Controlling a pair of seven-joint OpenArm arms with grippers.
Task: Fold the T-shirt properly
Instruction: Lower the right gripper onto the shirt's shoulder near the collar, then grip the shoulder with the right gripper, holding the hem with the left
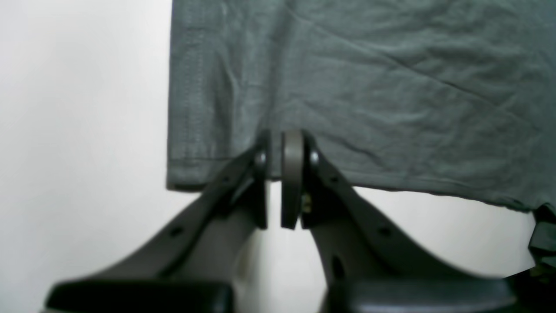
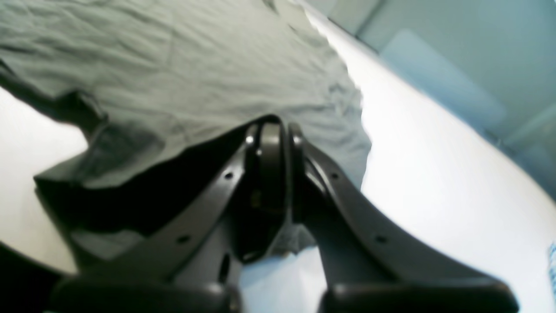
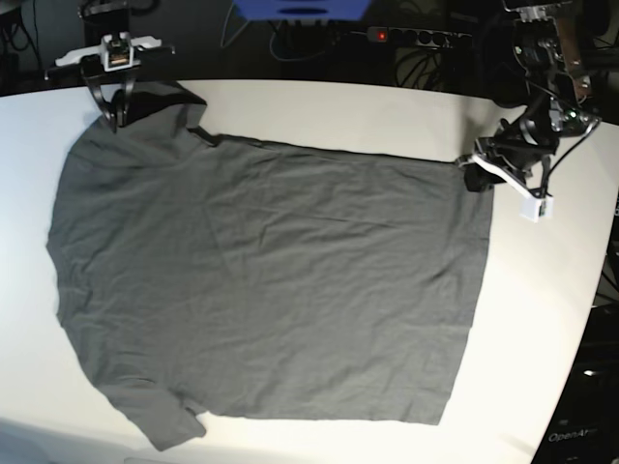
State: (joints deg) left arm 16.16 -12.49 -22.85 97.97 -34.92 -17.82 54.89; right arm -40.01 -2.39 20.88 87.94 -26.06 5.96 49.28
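Note:
The dark grey T-shirt (image 3: 271, 280) lies spread flat on the white table (image 3: 387, 111), sleeves toward the left and hem toward the right. My left gripper (image 3: 474, 169) is at the far hem corner. In the left wrist view it (image 1: 276, 150) is shut, its tips pinching the shirt's (image 1: 391, 87) edge just in from the stitched hem. My right gripper (image 3: 114, 114) is at the far left sleeve. Its wrist view shows it (image 2: 284, 130) shut on the fabric (image 2: 195, 78), which is raised a little with dark shadow beneath.
The table's curved right edge (image 3: 590, 290) runs close to the left arm. Behind the far edge are a power strip with a red light (image 3: 382, 36), cables and a blue object (image 3: 300, 8). White tabletop borders the shirt on all sides.

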